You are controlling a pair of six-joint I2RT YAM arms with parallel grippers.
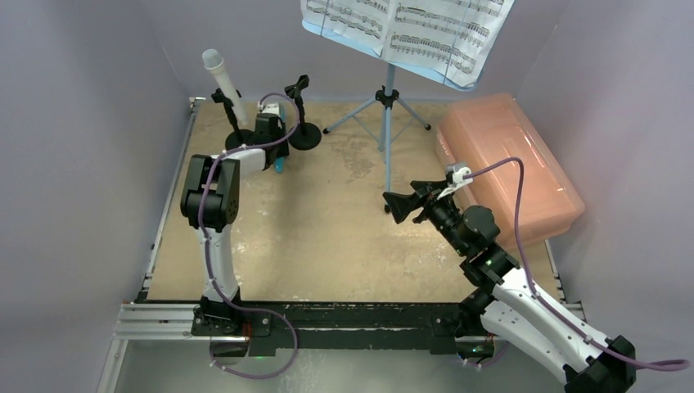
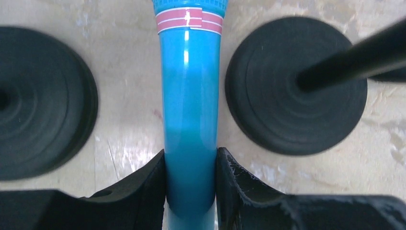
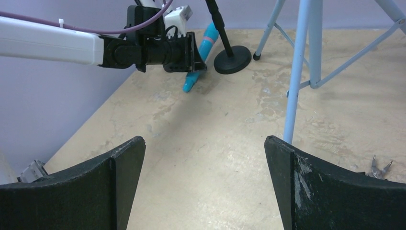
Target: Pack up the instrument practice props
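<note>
At the far-left corner of the table (image 1: pixel 344 237), the left gripper (image 2: pixel 190 160) is clamped on the blue toy microphone (image 2: pixel 189 91), tilted between the empty mic holder (image 1: pixel 305 137) and the second mic holder (image 1: pixel 235 139) carrying the white toy microphone (image 1: pixel 221 78). Right gripper (image 3: pixel 205 163) hovers mid-table, jaws wide apart and empty, near the music rack (image 1: pixel 388 115) bearing sheet-music pages (image 1: pixel 409 29).

blue microphone (image 2: pixel 190 96): glossy smooth plastic
mic holder base (image 2: pixel 268 110): matt black, ringed
table (image 1: pixel 327 237): worn, blotchy, dull
pink box (image 1: pixel 511 164): translucent plastic

Plain lilac walls (image 1: pixel 82 98) around scuffed beige tabletop (image 1: pixel 327 237)
</note>
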